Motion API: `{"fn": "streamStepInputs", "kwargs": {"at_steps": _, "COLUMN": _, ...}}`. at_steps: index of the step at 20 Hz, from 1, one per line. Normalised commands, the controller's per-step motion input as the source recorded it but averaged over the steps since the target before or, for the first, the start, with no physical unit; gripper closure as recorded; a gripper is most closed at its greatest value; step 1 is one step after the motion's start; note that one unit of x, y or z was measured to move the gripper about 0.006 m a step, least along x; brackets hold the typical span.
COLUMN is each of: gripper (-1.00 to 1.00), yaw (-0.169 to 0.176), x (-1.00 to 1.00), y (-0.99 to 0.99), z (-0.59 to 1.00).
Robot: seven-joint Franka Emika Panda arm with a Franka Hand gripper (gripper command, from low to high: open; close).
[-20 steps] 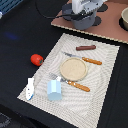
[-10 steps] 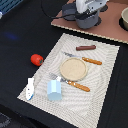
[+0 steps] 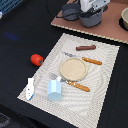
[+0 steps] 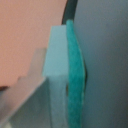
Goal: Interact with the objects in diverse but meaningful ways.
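The grey saucepan (image 3: 90,19) sits on the brown board at the back. My gripper (image 3: 93,7) is directly over it, at its rim. In the wrist view, one white finger with a teal pad (image 4: 75,75) lies flat against the saucepan's grey wall (image 4: 107,65); the other finger is hidden. On the placemat lie the brown sausage (image 3: 86,48), the light blue cup (image 3: 54,91) and the white-and-blue fish (image 3: 31,87). The red tomato (image 3: 36,59) rests just off the mat.
A round wooden plate (image 3: 73,69) occupies the middle of the placemat (image 3: 107,95). An orange-handled knife (image 3: 91,61) and fork (image 3: 75,85) flank it. The brown board (image 3: 112,27) carries a bowl (image 3: 123,18) at the exterior view's right edge.
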Motion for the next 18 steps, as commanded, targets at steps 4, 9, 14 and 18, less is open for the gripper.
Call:
{"fn": "streamStepInputs", "kwargs": {"at_steps": 4, "gripper": 1.0, "yaw": 0.0, "x": 0.31, "y": 0.47, "z": 0.08}}
{"fn": "streamStepInputs", "kwargs": {"at_steps": 9, "gripper": -1.0, "yaw": 0.0, "x": 0.3, "y": 0.3, "z": 0.11}}
{"fn": "streamStepInputs", "kwargs": {"at_steps": 14, "gripper": -1.0, "yaw": -0.014, "x": 0.45, "y": 0.33, "z": 0.93}}
{"fn": "streamStepInputs", "kwargs": {"at_steps": 18, "gripper": -1.0, "yaw": 0.0, "x": 0.44, "y": 0.38, "z": 1.0}}
